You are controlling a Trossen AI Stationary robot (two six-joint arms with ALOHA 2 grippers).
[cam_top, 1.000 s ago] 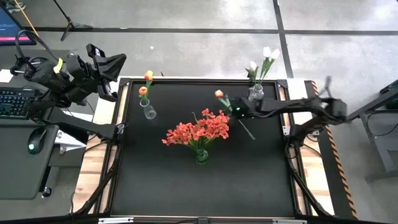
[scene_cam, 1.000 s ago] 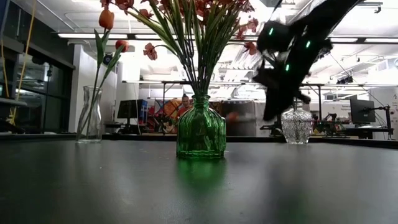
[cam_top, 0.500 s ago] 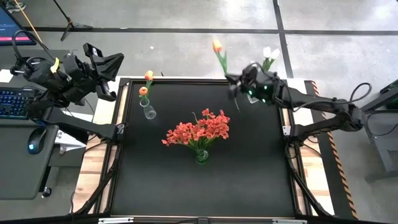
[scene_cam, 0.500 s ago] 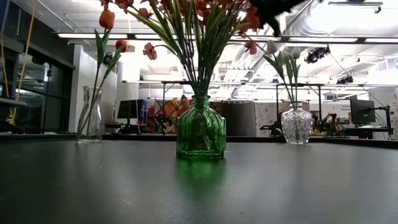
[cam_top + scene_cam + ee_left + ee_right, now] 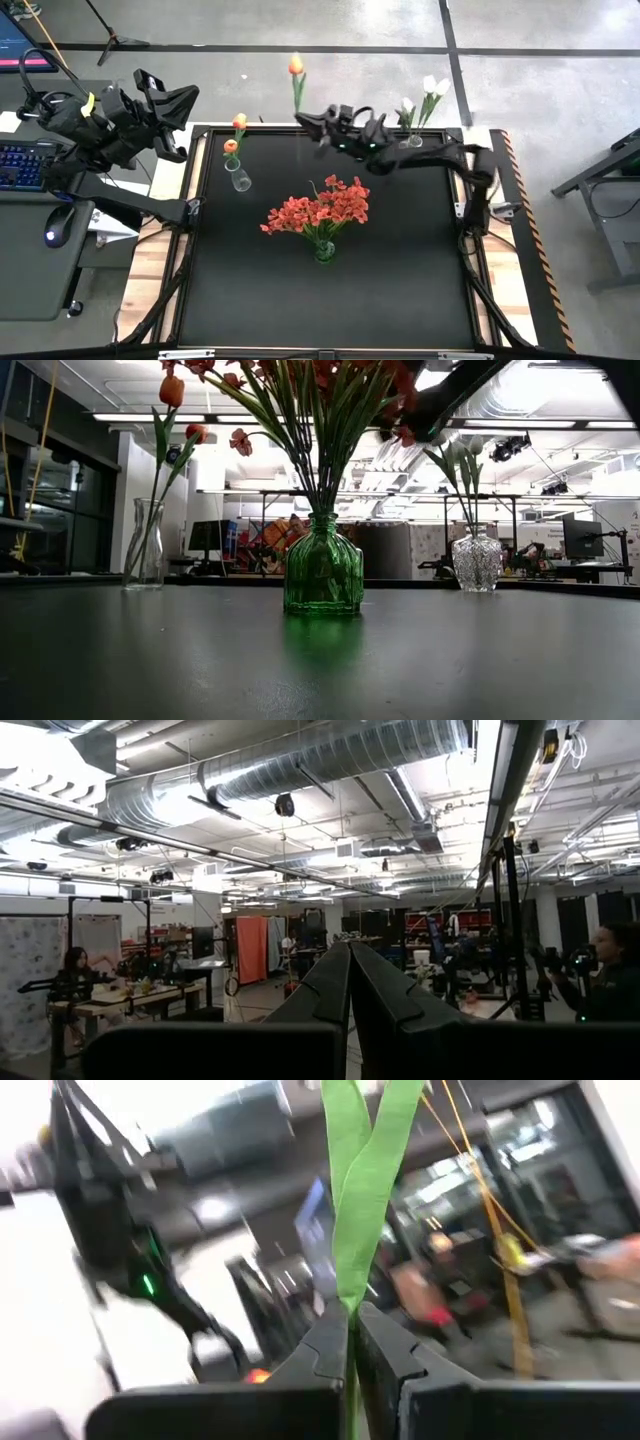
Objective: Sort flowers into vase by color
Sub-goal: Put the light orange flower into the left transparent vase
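**Right claw carrying an orange tulip toward the far left corner vase**

The right gripper (image 5: pixel 318 126) is hovering over the far edge of the table (image 5: pixel 420 290), its fingers pinching the green stem of an orange tulip (image 5: pixel 296 66) whose long axis is running from the claw out past the far edge, bloom outermost. The clear vase (image 5: pixel 240 180) already holding orange tulips (image 5: pixel 238 122) is standing near the far left corner, to the left of the claw and a little nearer the table's middle, so the stem probably needs tipping upright above that mouth. The left gripper (image 5: pixel 178 100) is waiting beyond the far left corner, fingers pressed together; it is nearer the vase but holding nothing.
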